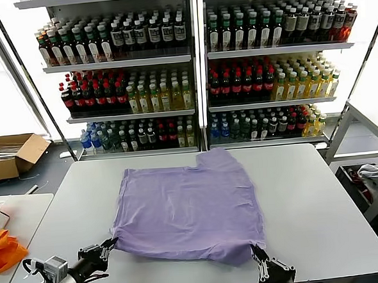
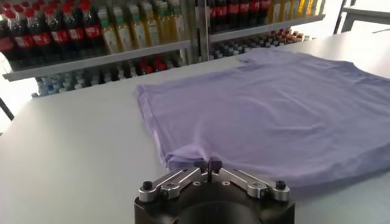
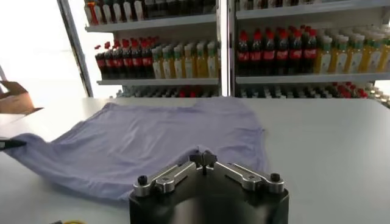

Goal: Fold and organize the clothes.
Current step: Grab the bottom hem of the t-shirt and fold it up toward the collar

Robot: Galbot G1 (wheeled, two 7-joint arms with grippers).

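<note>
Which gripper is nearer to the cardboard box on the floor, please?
Left. The left gripper pinches the T-shirt's near left corner, on the cardboard box's side of the table; the right gripper holds the near right corner, much farther away.

Strong daylight is admitted from behind the bottle shelves [image 1: 197, 70], so that the background at the upper left of the head view is washed out to white. The table [image 1: 321, 197] is evenly and brightly lit, and only soft, faint shadows are cast under the edges of the T-shirt [image 1: 187, 209]. In both wrist views the far shelves are rendered slightly soft.
</note>
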